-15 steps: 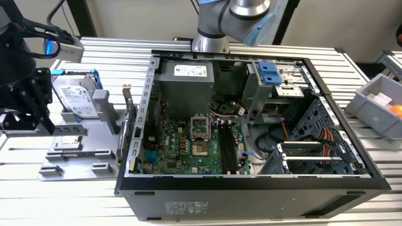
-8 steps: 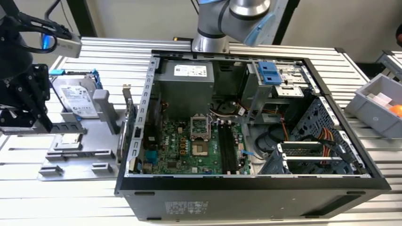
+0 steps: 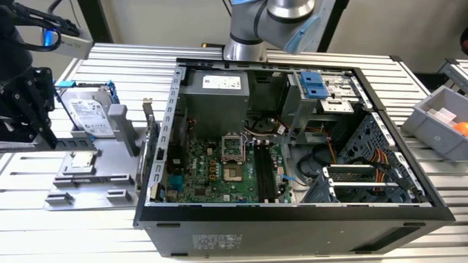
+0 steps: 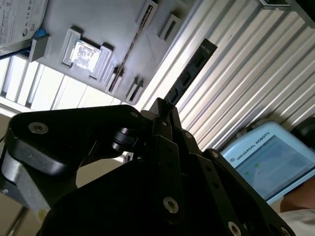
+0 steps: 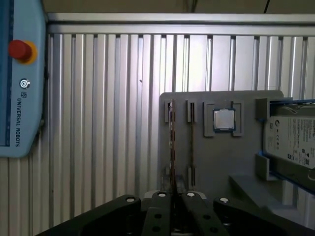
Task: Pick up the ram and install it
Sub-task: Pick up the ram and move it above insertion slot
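Observation:
The ram is a long, thin dark stick. My gripper is shut near the middle of it, and the rest reaches out over the ribbed table. In the first wrist view the ram shows edge-on, running from my gripper over the grey parts tray. In the exterior view my gripper hangs at the far left above that tray. The motherboard's long black slots lie inside the open computer case, well to the exterior view's right of my gripper.
On the tray a second thin stick stands in its holder, beside a square silver chip and a silver hard drive in a blue bracket. A teach pendant lies on the table. A grey bin stands at the exterior view's right.

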You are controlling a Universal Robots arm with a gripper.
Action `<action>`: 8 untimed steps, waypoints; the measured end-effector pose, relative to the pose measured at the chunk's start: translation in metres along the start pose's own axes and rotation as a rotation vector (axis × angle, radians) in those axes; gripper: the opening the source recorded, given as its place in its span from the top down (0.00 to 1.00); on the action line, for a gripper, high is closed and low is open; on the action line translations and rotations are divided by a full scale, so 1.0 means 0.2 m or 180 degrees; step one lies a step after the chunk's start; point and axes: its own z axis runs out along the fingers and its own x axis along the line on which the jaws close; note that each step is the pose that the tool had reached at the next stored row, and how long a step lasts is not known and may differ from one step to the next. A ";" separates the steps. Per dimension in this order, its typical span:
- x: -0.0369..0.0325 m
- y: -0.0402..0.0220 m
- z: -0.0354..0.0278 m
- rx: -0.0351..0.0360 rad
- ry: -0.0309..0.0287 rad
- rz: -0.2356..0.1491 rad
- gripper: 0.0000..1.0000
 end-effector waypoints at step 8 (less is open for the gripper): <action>0.002 0.002 -0.041 0.0000 0.0000 0.0000 1.00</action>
